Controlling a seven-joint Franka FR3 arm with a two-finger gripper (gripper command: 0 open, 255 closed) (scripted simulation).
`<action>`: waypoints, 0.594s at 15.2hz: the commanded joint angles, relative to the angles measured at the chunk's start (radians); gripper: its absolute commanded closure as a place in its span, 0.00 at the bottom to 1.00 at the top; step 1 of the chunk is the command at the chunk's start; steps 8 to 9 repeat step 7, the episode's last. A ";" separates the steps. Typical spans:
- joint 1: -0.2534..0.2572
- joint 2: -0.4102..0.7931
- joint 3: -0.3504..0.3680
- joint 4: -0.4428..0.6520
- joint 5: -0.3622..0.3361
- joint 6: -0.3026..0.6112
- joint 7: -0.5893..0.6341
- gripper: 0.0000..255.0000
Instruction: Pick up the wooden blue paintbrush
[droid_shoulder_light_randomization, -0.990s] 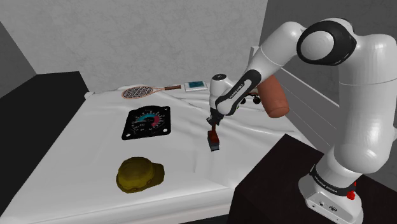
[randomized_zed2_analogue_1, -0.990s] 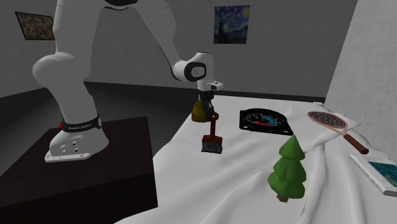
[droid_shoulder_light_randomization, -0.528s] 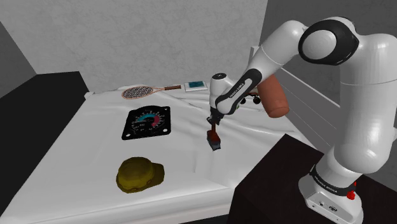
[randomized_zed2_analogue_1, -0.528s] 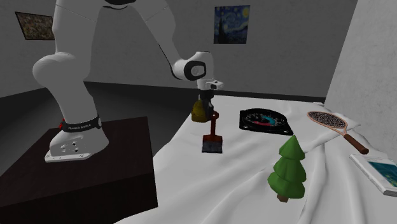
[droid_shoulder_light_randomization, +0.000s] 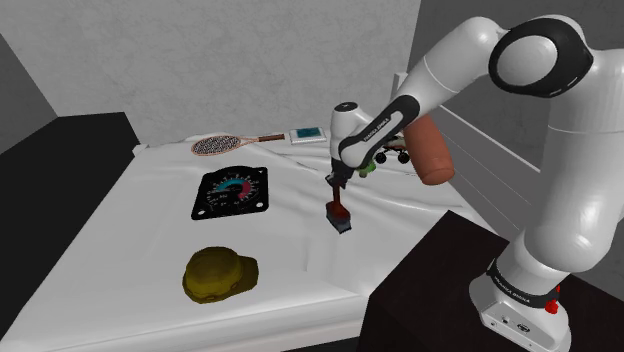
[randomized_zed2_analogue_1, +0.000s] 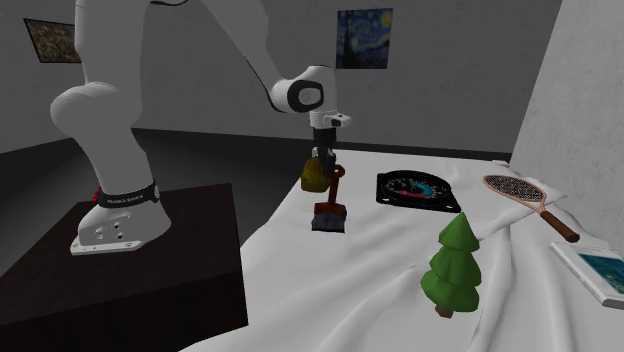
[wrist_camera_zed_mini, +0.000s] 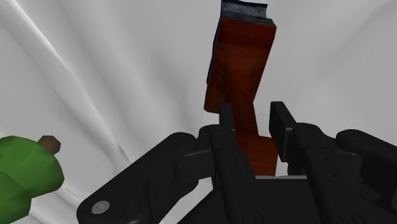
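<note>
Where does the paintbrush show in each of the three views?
Shoulder view: paintbrush below the jaws, near the middle, right of the black gauge.
Second exterior view: centre, left of that gauge.
Wrist view: clasped between the jaws.
Shared landmark: the green tree, in the second exterior and wrist views.

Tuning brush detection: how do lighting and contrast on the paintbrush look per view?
Shoulder view: even light, the red-brown paintbrush stands out on the white sheet. Second exterior view: dim overall, the paintbrush reads dark against a greyed sheet. Wrist view: brightest, handle clear between the black jaws, dark bluish bristles distinct. No blur or glare anywhere.
</note>
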 joint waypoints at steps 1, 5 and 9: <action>-0.001 -0.020 0.005 0.006 0.008 -0.025 -0.005 1.00; -0.006 -0.061 0.012 0.011 0.024 -0.071 -0.019 1.00; -0.006 -0.063 0.012 0.011 0.024 -0.072 -0.020 1.00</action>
